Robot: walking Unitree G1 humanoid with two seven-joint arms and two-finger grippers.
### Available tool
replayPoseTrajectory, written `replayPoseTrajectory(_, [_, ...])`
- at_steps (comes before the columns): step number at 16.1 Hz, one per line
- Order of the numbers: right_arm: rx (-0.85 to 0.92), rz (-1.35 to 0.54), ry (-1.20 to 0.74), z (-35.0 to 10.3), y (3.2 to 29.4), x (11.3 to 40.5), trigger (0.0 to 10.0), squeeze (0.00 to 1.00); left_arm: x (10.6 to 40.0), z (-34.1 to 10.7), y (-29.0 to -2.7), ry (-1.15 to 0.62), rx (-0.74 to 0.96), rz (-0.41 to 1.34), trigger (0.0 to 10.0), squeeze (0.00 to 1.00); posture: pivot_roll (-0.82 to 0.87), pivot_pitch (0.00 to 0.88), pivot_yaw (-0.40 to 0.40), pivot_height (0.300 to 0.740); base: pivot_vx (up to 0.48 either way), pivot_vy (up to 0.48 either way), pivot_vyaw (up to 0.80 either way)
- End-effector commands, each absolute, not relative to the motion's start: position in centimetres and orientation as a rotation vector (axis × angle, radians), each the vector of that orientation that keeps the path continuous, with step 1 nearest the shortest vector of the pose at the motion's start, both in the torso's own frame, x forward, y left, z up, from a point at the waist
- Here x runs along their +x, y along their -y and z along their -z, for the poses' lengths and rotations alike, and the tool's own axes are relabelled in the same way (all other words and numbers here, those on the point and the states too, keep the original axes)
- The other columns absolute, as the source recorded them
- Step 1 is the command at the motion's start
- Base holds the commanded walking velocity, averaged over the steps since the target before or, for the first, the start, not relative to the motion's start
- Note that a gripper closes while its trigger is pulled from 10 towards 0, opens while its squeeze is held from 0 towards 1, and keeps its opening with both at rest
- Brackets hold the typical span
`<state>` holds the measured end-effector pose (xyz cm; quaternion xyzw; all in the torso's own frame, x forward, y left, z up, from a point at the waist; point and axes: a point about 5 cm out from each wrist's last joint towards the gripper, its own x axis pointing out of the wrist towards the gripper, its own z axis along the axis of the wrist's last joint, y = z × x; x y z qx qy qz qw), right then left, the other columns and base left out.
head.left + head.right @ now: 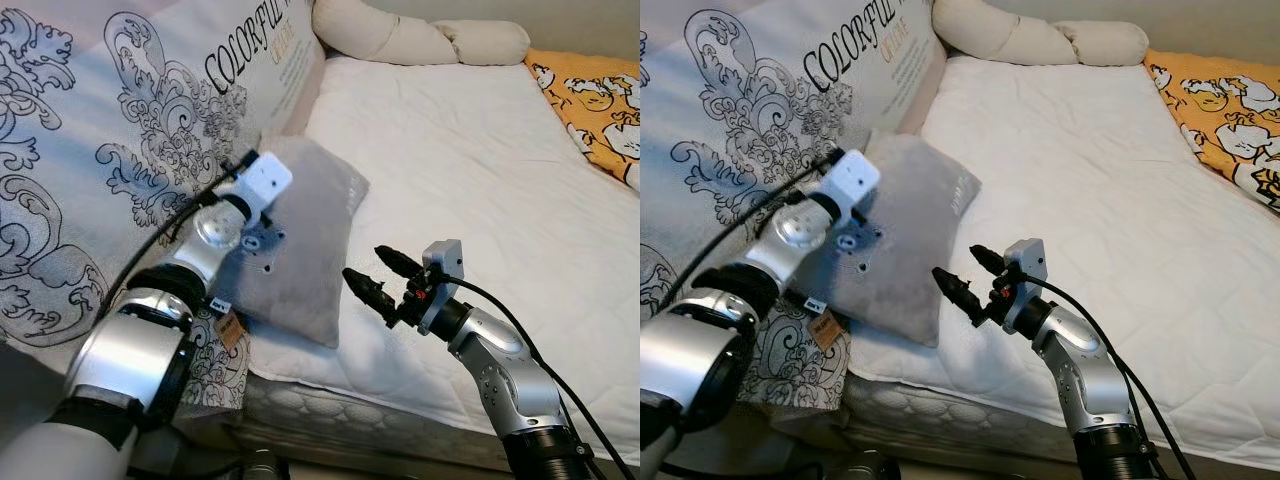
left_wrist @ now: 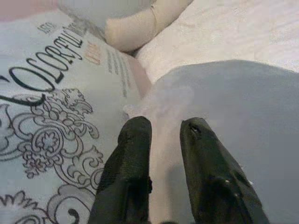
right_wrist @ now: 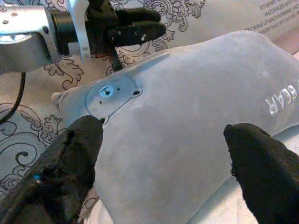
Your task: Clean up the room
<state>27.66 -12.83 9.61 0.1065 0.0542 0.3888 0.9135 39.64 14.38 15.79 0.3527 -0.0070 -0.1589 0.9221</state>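
Pillow: grey pillow [image 1: 300,250] with a bear face and white lettering, standing on edge at the bed's side, leaning against the big patterned cushion [image 1: 110,150]. Its lower end rests on the white mattress [image 1: 470,170].

Left claw: left gripper [image 2: 161,140] sits at the pillow's upper corner, on the side nearest the patterned cushion. Fingers nearly together, only a narrow gap. In the left wrist view a fold of pale grey fabric seems to run up between them; whether it is truly pinched I cannot tell.

Right claw: right gripper [image 1: 380,272] hangs just off the pillow's open face, on the mattress side, apart from the fabric. Fingers spread wide, nothing between them. In the right wrist view they frame the pillow's middle.

Progress: early, by my reading. The pillow is not yet lifted or laid flat, and it looks out of place propped mid-bed-edge.

Left to do: likely a two-handed grasp, then carrying the pillow up toward the cream bolster [image 1: 420,35] beyond the pillow's far end.

Other clutter: orange printed blanket [image 1: 595,100] bunched well across the mattress from the pillow; probably also needs tidying.

Risk: soft fabric may slip from a corner hold.
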Motion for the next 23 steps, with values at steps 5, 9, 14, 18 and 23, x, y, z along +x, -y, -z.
replayPoseTrajectory(5, [0.210, -0.482, -0.017, -10.3, 14.6, 29.3, 10.0, 1.00, 38.6, -16.8, -14.8, 0.150, 0.236, 0.327, 10.0, 1.00, 0.01, 0.000, 0.066, 0.740, 0.000, 0.000, 0.00])
replayPoseTrajectory(9, [0.189, -0.192, 0.023, -11.0, 16.3, 30.6, 10.0, 1.00, 35.2, -13.0, -15.3, 0.102, 0.133, 0.270, 10.0, 1.00, 0.05, 0.000, 0.021, 0.740, 0.000, -0.080, 0.00])
replayPoseTrajectory(14, [0.146, -0.079, -0.065, -9.8, 16.2, 31.0, 10.0, 1.00, 33.0, -11.4, -15.3, 0.042, 0.120, 0.180, 10.0, 1.00, 0.07, 0.000, -0.015, 0.740, 0.000, -0.383, 0.00])
replayPoseTrajectory(18, [0.112, -0.023, -0.085, -9.3, 16.2, 30.6, 10.0, 1.00, 31.3, -10.1, -17.8, -0.058, 0.138, 0.042, 10.0, 1.00, 0.08, 0.000, -0.034, 0.740, 0.000, -0.421, 0.00])
replayPoseTrajectory(23, [0.100, 0.028, -0.113, -8.9, 16.3, 30.5, 10.0, 1.00, 30.3, -9.8, -18.4, -0.096, 0.179, -0.005, 10.0, 1.00, 0.09, 0.000, -0.035, 0.740, 0.000, -0.438, 0.41])
